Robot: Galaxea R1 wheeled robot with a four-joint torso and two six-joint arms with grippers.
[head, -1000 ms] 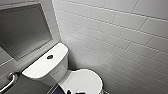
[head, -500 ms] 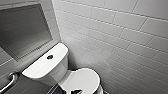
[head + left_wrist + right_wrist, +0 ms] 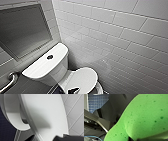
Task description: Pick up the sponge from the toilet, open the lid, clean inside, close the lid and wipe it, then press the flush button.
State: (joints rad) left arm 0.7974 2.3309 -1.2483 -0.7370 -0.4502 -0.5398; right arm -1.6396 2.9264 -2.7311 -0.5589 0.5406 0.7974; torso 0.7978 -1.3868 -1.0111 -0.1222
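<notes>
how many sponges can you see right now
1. A green sponge shows close up in the right wrist view, creased as if squeezed. There is none on the toilet's tank top or the lid; another could be hidden inside the bowl.

Between the earlier pictures and now the change is small. The lid [image 3: 83, 77] appears slightly more raised, with its white face turned a little more toward the tank [image 3: 45, 66]. The dark left gripper [image 3: 74, 90], at the lid's edge far from the tank, seems a little higher too.
</notes>
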